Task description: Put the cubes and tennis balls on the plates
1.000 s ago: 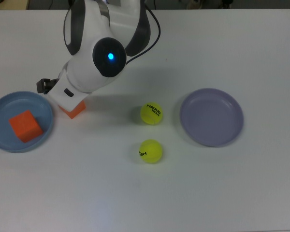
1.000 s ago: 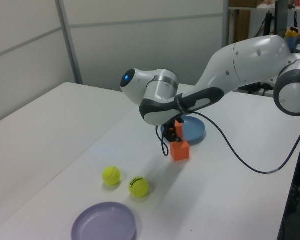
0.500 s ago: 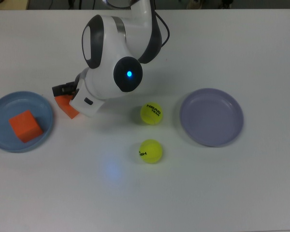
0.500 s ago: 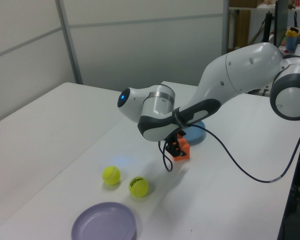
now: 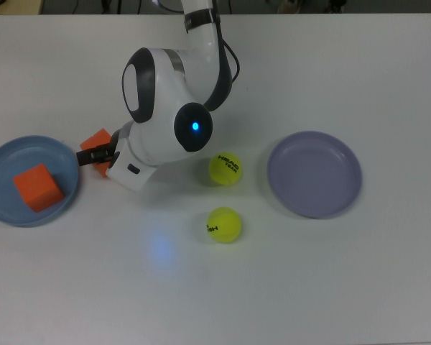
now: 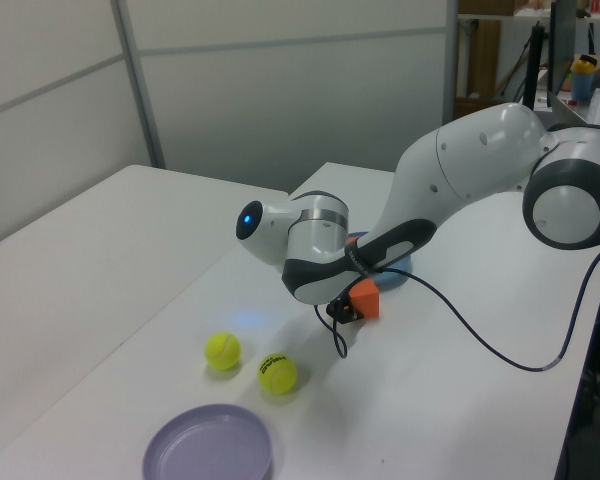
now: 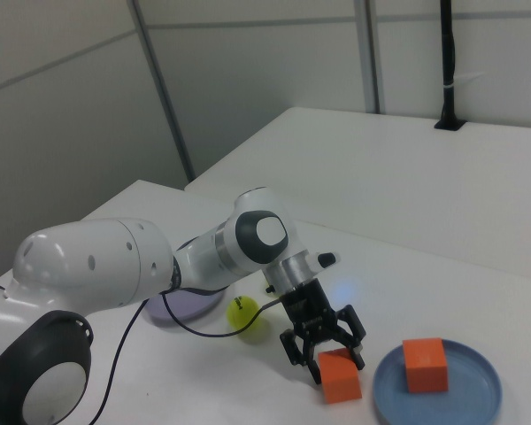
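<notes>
Tool point(image 7: 329, 352): fingers spread around the loose orange cube point(image 7: 341, 374), pads not visibly pressing its sides; whether contact exists cannot be told. Loose orange cube: on the white counter point(image 5: 273, 287), just beside the light blue plate point(image 5: 0, 154), outside the rim on the top view's right; seen also in the top view point(image 5: 95, 139) and the left view point(image 6: 364, 298), partly covered by the wrist. Second orange cube point(image 5: 37, 187): already inside the light blue plate. Governing relation: plate directly beyond the cube from the tool, toward the top view's left and the right view's right; short carry over the raised rim judged sufficient once grip is made. Cube faces roughly square to the fingers in the right view, no long axis to favour. Tennis balls: one point(image 5: 225, 169) between arm and lavender plate point(image 5: 345, 172), the other point(image 5: 224, 224) nearer the top view's lower edge; both on the counter, well apart from the tool. Lavender plate: bare. Judged stage: second cube not yet plated, both balls pending.
</notes>
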You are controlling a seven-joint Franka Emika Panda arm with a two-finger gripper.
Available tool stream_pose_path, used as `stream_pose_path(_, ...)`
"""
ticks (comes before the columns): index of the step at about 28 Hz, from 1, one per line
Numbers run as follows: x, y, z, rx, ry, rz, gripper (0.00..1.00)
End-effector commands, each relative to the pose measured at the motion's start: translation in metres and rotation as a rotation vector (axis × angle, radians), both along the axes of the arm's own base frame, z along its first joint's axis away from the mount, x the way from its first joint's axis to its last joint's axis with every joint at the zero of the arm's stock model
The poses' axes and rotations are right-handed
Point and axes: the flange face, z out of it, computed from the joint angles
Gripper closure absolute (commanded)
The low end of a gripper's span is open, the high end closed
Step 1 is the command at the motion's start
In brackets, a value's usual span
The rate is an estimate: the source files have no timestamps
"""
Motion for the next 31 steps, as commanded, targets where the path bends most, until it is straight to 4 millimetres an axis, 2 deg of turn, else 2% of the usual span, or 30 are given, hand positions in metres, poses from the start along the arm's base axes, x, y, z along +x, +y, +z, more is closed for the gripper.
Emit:
stream_pose_path(1, 0.004, -0.002, 0.006, -0.004, -0.032, 0.006, 1.0)
stream_pose_path(8, 0.013, -0.014, 0.027, 0.005, -0.076, -0.014, 1.0)
stream_pose_path(9, 0.016, -0.021, 0.041, 0.01, -0.099, -0.028, 1.0)
stream_pose_path(12, 0.019, -0.044, 0.054, 0.012, -0.117, -0.065, 1.0)
stream_pose_path(15, 0.02, -0.074, 0.054, 0.003, -0.118, -0.102, 1.0)
stream_pose_path(18, 0.019, -0.092, 0.051, -0.007, -0.112, -0.127, 1.0)
stream_pose_path(19, 0.019, -0.104, 0.051, -0.013, -0.112, -0.146, 1.0)
stream_pose_path(24, 0.018, -0.121, 0.052, -0.022, -0.114, -0.171, 0.99)
stream_pose_path(26, 0.018, -0.126, 0.051, -0.025, -0.125, -0.189, 0.27)
stream_pose_path(27, 0.018, -0.126, 0.051, -0.024, -0.126, -0.191, 0.0)
stream_pose_path(31, 0.017, -0.122, 0.059, 0.036, -0.147, -0.241, 0.0)
